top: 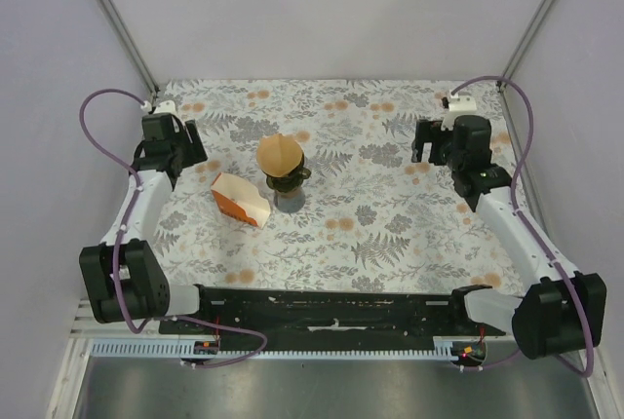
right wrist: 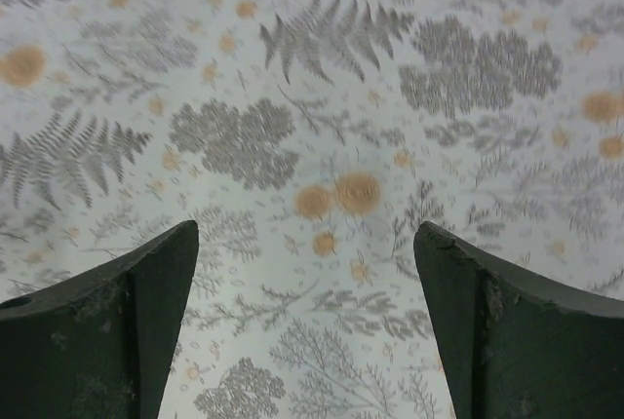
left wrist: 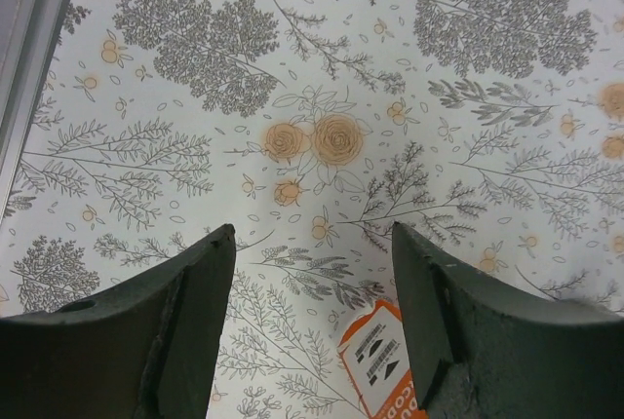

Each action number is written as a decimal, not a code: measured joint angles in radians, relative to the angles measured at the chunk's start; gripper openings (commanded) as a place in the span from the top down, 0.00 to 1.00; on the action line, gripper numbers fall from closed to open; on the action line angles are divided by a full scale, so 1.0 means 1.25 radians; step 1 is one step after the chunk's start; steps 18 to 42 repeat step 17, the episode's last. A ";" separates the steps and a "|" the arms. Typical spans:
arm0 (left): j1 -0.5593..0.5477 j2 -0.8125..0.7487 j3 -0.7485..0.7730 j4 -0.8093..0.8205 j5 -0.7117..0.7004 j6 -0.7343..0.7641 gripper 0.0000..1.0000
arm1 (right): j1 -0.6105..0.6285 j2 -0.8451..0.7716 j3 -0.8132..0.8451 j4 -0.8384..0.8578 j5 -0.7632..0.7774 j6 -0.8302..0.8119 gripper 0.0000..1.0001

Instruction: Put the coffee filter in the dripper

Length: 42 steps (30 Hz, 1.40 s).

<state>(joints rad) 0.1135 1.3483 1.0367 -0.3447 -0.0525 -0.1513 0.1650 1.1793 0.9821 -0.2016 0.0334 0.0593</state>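
The only print is on the orange and white carton on the tabletop, seen from the left wrist. Its white panel carries short dark lines of small print, too fine to read, and a small black triangle. Below it, large white letters on orange are cut off at the picture's edge and cannot be read.
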 measured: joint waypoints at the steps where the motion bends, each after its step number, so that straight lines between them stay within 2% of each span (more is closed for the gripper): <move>1: 0.003 -0.001 -0.019 0.018 0.001 0.003 0.28 | 0.000 0.002 -0.037 0.006 0.025 0.012 0.02; 7: 0.021 -0.038 -0.131 0.118 0.004 0.018 0.28 | 0.001 0.049 -0.098 0.011 0.149 0.076 0.02; 13: 0.045 -0.056 -0.185 0.179 0.007 0.021 0.28 | 0.001 0.061 -0.108 0.032 0.200 0.103 0.02; 42: 0.048 -0.058 -0.196 0.200 0.007 0.022 0.28 | 0.001 0.061 -0.122 0.060 0.209 0.109 0.02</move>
